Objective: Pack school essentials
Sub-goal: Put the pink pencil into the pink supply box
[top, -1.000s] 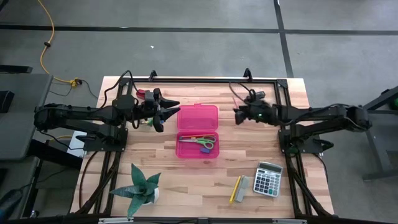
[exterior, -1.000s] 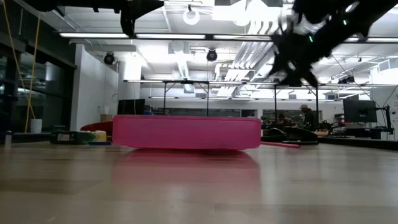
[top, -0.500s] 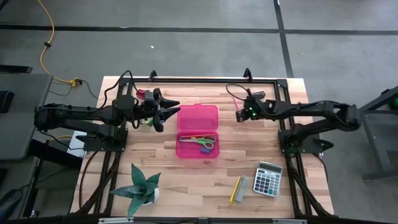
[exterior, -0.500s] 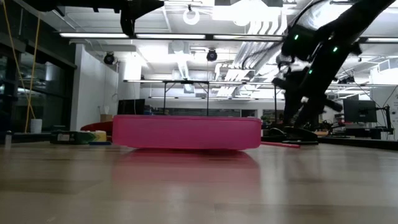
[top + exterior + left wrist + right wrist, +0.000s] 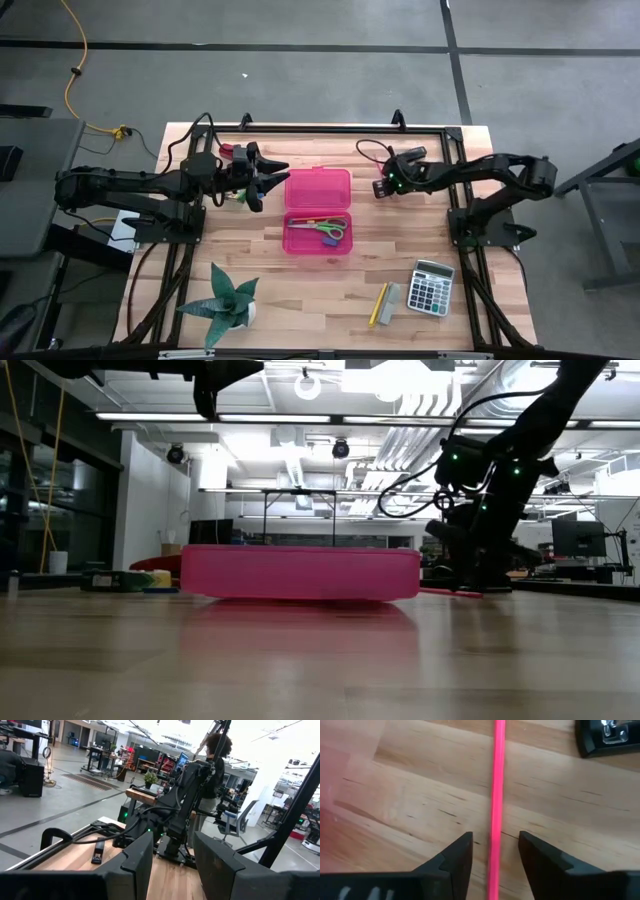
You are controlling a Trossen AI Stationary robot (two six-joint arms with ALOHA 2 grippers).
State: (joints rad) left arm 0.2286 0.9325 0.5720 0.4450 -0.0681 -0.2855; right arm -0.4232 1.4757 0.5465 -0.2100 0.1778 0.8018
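The right gripper (image 5: 381, 187) has been dropping toward the table, its open fingers (image 5: 455, 857) now straddling the pink pencil (image 5: 496, 795) beside the pink case (image 5: 318, 212). Next, probably closing on it. The left gripper (image 5: 262, 178) is hovering open.

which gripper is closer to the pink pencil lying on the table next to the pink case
Right. The right gripper hangs open directly over the pink pencil, fingers on either side of it. The left gripper waits open on the far side of the pink case.
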